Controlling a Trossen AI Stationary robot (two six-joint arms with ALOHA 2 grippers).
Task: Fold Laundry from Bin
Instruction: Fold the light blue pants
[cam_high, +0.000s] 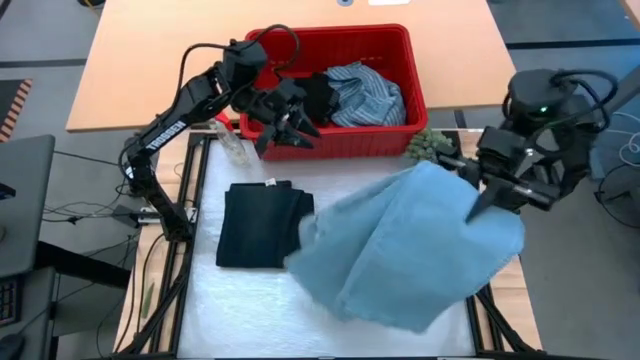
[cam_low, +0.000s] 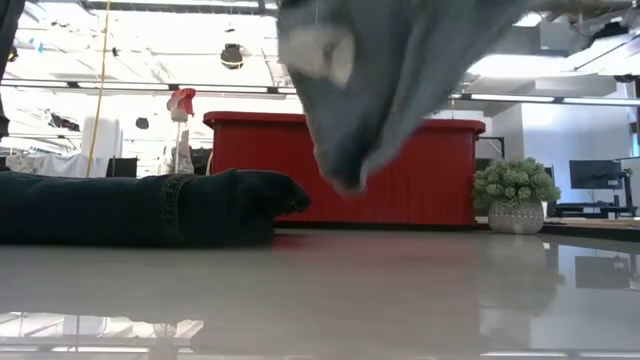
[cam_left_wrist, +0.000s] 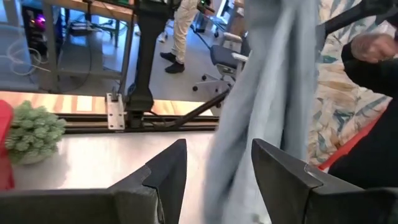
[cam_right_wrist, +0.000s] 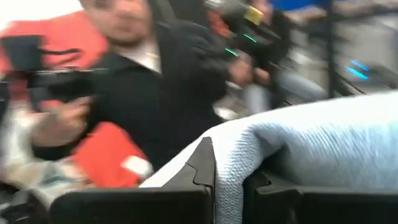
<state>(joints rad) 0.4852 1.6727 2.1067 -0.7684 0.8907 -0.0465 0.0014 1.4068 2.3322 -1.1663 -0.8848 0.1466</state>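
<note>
Right gripper (cam_high: 478, 203), clamped on the light blue cloth (cam_high: 400, 245) near the table's right edge; the cloth trails diagonally toward the left-front, overlapping the folded dark piece (cam_high: 255, 225). Left gripper (cam_high: 290, 128), fingers parted and empty, hovers over the bin (cam_high: 395, 45).

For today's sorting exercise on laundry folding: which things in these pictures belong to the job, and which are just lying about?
Belongs to the job:
- light blue cloth, held up by the right tool
- folded dark navy garment
- blue-white striped shirt
- rectangular red plastic bin

Just lying about:
- small green potted plant
- small clear spray bottle
</note>
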